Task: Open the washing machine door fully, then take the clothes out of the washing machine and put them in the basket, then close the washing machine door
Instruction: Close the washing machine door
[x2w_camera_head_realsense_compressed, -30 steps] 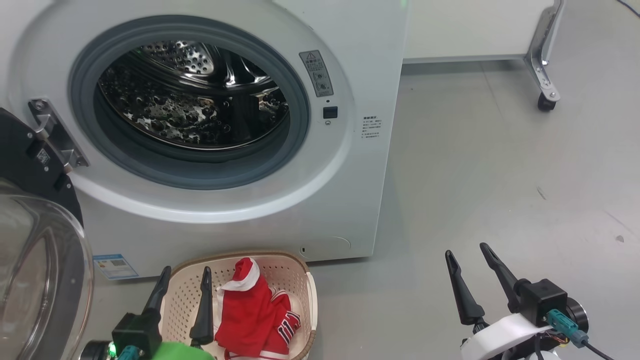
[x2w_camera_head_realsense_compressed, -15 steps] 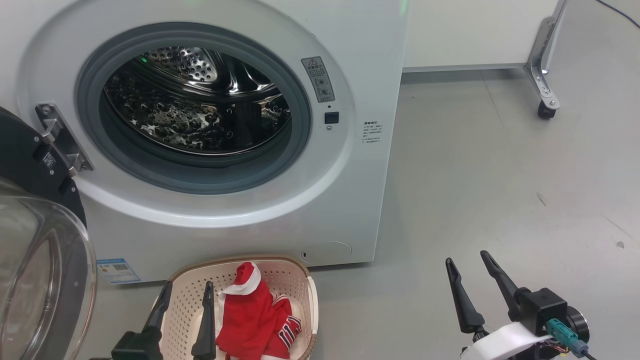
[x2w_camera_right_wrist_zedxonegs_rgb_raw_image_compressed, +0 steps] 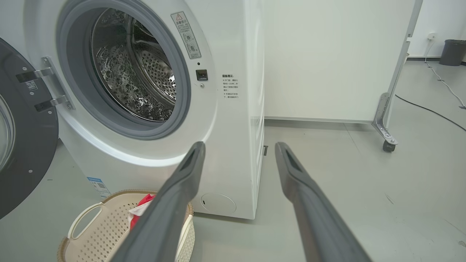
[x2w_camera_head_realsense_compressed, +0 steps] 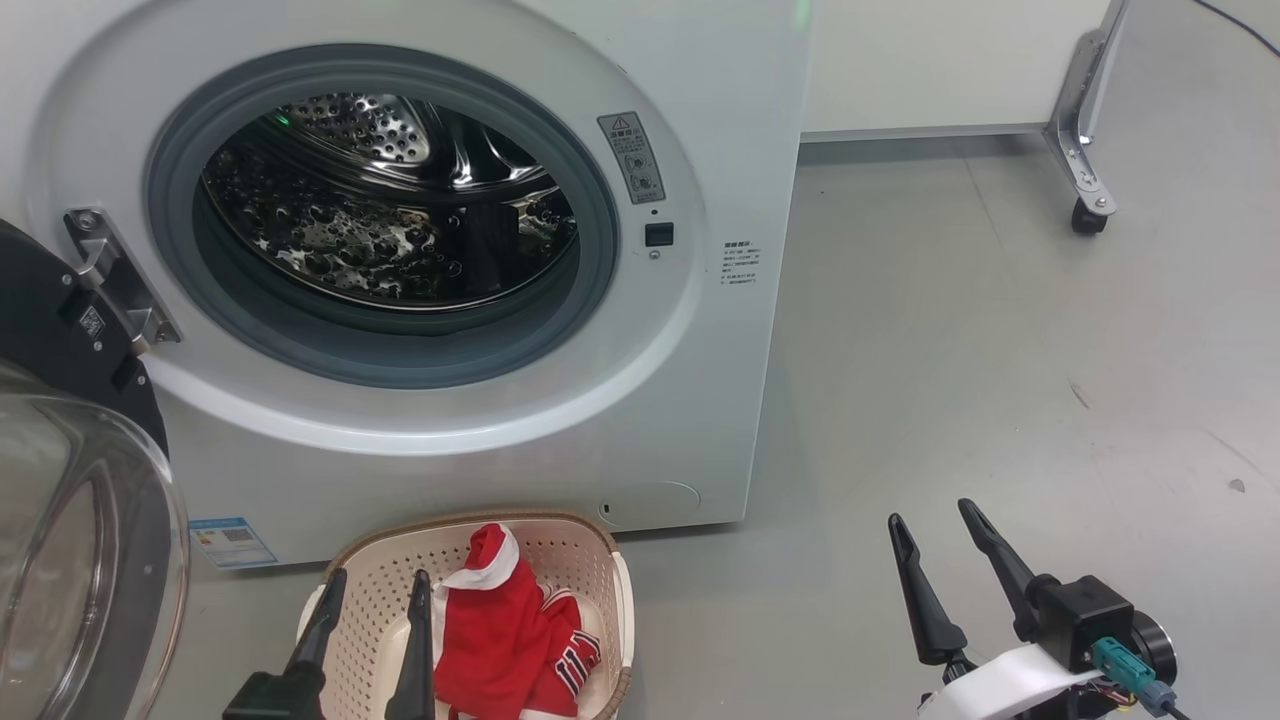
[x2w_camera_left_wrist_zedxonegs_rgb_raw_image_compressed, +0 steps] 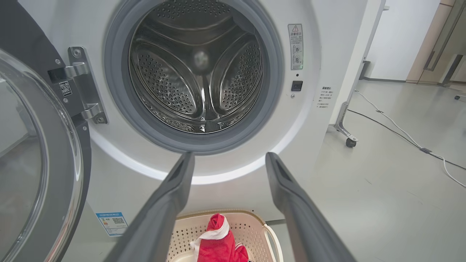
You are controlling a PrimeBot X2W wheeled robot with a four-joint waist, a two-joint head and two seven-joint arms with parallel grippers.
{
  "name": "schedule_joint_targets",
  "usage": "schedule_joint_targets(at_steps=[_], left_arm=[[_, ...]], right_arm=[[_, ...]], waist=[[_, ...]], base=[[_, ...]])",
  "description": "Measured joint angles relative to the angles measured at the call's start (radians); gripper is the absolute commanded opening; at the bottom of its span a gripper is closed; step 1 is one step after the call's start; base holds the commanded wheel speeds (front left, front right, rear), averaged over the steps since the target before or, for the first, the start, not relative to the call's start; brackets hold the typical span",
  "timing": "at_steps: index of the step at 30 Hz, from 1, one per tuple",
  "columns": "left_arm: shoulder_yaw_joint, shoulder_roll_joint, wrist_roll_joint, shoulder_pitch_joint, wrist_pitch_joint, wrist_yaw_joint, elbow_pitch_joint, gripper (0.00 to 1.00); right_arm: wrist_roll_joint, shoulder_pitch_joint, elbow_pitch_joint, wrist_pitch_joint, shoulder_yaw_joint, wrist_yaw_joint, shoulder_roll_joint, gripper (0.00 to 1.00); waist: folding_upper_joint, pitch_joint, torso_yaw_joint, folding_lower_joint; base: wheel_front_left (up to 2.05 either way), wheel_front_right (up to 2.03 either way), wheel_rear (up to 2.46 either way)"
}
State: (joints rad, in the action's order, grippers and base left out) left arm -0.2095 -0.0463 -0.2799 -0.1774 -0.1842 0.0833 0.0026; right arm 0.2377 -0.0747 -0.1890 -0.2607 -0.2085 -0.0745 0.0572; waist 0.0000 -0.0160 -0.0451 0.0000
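Door-closing looks like the step in hand.

Head view: the clothes [x2w_camera_head_realsense_compressed: 505, 640] lie in the basket [x2w_camera_head_realsense_compressed: 622, 600], which stands on the floor just before the washer [x2w_camera_head_realsense_compressed: 700, 400], and the drum [x2w_camera_head_realsense_compressed: 390, 220] appears empty. The door [x2w_camera_head_realsense_compressed: 40, 320] hangs wide open at the left. The left gripper [x2w_camera_head_realsense_compressed: 378, 580] sits low over the basket's left half, just beside the clothes, with fingers spread and nothing between them. The right gripper [x2w_camera_head_realsense_compressed: 930, 515] is well apart to the right over bare floor, likewise spread and empty, its fingers slanting up and left.

Left wrist view: the two fingers point at the washer's white front just under the grey seal, with the basket below them. The door's glass bowl and hinge [x2w_camera_left_wrist_zedxonegs_rgb_raw_image_compressed: 85, 87] are at the left. To close it well, I judge the left arm should lift clear of the basket and reach round to the door's far face. It should press on the black rim near the free edge rather than on the glass, follow the arc, and push through until the latch catches. Whether the door's lower edge clears the basket I cannot tell, so watch that.

Right wrist view: the spread fingers aim at the washer's right front corner, away from the door's path.
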Motion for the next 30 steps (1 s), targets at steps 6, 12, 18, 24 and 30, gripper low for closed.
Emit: schedule_joint_targets(at_steps=[6, 12, 18, 24, 30], left_arm=[[-0.007, -0.002, 0.008, -0.014, 0.017, 0.001, -0.022, 1.00], [-0.008, -0.003, 0.013, -0.019, 0.030, 0.005, -0.049, 1.00], [-0.008, -0.004, 0.018, -0.030, 0.038, 0.006, -0.067, 1.00], [-0.010, -0.004, 0.018, -0.033, 0.044, 0.010, -0.081, 1.00], [-0.011, -0.004, 0.018, -0.035, 0.053, 0.010, -0.092, 1.00]], right_arm=[[0.000, -0.001, 0.005, 0.000, -0.001, 0.006, -0.001, 1.00], [0.000, -0.003, 0.007, 0.000, -0.001, 0.006, -0.001, 1.00], [0.000, -0.003, 0.009, 0.000, -0.001, 0.006, -0.001, 1.00], [0.000, -0.006, 0.010, 0.000, -0.002, 0.006, -0.001, 1.00], [0.000, -0.007, 0.011, 0.000, -0.004, 0.006, -0.002, 1.00]], waist=[[0.0000, 0.002, -0.002, 0.0000], [0.0000, 0.002, -0.004, 0.0000], [0.0000, 0.000, -0.003, 0.0000], [0.0000, 0.000, -0.002, 0.0000], [0.0000, 0.001, -0.004, 0.0000]], base=[[0.00, 0.00, 0.00], [-0.06, 0.06, 0.00], [-0.32, 0.32, 0.00], [-0.53, 0.53, 0.00], [-0.77, 0.77, 0.00]])
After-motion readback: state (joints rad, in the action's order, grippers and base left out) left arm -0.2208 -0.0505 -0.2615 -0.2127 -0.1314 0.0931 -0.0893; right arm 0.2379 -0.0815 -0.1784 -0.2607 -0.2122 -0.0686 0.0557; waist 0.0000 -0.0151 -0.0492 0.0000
